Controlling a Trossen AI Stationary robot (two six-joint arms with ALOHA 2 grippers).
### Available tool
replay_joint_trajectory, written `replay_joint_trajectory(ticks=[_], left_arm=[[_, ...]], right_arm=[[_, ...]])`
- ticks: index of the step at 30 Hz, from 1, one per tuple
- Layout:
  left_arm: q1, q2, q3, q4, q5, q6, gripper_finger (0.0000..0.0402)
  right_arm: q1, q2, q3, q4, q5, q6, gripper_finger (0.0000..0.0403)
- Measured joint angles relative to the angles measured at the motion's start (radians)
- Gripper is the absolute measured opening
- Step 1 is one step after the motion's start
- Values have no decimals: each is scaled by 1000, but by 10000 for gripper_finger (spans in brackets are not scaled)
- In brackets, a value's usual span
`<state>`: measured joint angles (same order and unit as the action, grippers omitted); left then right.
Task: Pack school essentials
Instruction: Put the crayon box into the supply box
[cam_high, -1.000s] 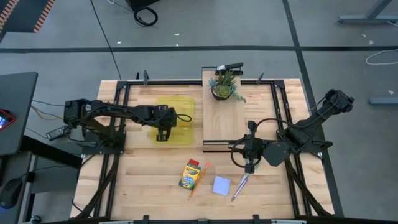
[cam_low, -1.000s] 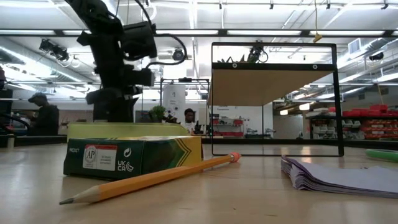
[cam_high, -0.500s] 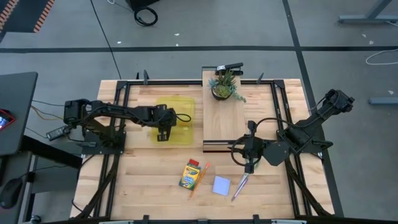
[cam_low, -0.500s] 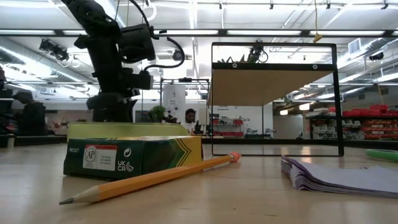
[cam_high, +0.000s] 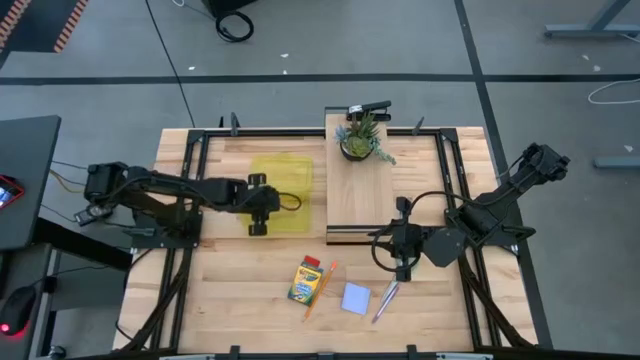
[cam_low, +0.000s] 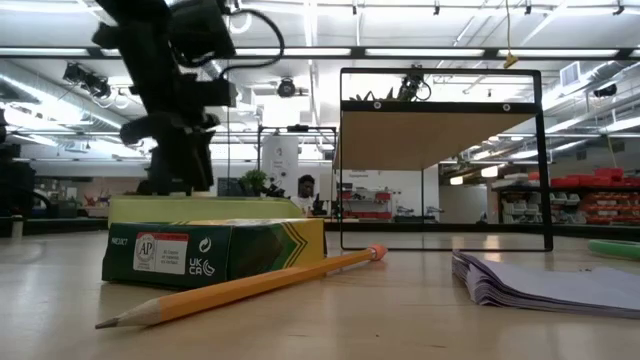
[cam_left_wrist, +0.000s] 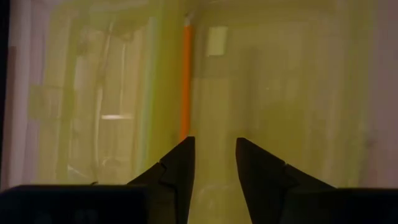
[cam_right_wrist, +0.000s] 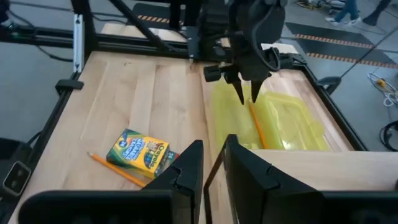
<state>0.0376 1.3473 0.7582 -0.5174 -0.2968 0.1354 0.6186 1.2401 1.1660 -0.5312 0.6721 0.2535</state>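
While the left hand (cam_high: 257, 222) hovers with a narrow empty gap over the yellow case (cam_high: 282, 185) near the worktop's (cam_high: 240, 290) back edge, one orange pencil (cam_left_wrist: 185, 78) lies inside that case. The right hand (cam_high: 403, 270), fingers narrowly parted and empty, hangs above the scissors (cam_high: 385, 300). Crayon box (cam_high: 306, 281), second pencil (cam_high: 322, 288) and sticky-note pad (cam_high: 355, 298) lie near the front edge.

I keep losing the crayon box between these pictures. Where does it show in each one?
High view: crayon box on the wood, low in the picture, near the middle.
Low view: left foreground.
Left wrist view: not in it.
Right wrist view: on bare wood, apart from the yellow case.
Shared landmark: the orange pencil lying on the table beside it.
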Motion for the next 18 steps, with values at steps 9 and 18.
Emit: replay_joint_trajectory(ticks=[9,18], left_arm=[[-131,-6,1,14,-35,-103,136],[-141,-152,2,133,-77,-13,122]], right_arm=[[-17,54,0,14,-67,-38,76],[-40,-13,0,18,-39,-183,76]])
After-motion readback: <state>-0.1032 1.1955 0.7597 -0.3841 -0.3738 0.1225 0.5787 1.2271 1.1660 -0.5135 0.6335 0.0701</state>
